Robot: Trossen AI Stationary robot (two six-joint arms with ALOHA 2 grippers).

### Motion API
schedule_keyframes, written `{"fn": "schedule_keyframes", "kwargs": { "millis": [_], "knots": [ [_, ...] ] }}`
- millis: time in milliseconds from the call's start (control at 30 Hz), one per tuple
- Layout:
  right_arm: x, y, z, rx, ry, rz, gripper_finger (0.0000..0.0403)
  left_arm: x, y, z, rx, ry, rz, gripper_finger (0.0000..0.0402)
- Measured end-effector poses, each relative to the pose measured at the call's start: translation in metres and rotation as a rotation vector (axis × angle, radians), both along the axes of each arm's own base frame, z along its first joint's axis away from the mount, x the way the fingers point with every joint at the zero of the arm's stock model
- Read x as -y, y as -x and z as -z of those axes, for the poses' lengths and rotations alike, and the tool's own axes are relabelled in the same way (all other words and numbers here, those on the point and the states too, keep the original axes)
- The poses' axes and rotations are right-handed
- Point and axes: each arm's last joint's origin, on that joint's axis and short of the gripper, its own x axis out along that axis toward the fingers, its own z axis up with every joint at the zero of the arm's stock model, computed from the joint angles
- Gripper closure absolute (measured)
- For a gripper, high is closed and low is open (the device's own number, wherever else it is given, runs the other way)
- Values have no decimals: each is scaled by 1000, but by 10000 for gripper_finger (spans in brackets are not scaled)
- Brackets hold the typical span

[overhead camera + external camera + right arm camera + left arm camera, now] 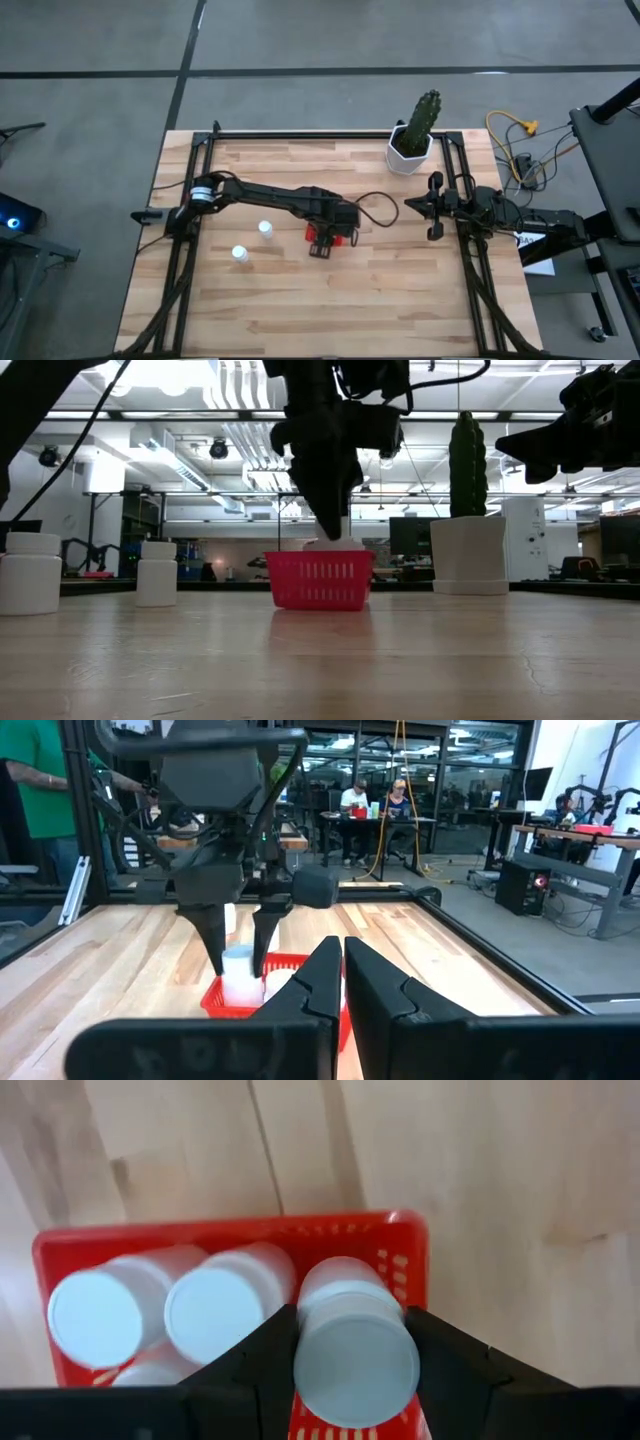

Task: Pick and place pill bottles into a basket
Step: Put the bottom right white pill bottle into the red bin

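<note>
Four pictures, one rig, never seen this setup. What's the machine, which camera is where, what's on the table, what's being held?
It is a robot with two dark arms at a wooden table. One camera looks straight down, one sits level with the tabletop, and one rides on each wrist. The left gripper is shut on a white pill bottle over the red basket, where at least two bottles already lie. Two more bottles stand on the table on the left arm's side of the basket. A cactus pot stands at the far edge. The right gripper waits at the right side, shut and empty.
</note>
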Motion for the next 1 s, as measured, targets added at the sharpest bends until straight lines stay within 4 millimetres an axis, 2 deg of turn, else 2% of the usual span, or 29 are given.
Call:
{"fn": "schedule_keyframes", "kwargs": {
  "millis": [767, 1000],
  "knots": [
    [0, 0, 0, -1, 0, 0, 394, 2, -2, 2, 24, 21, 9, 250],
    [0, 0, 0, -1, 0, 0, 394, 2, -5, 1, 58, 24, 10, 215]
  ]
}}
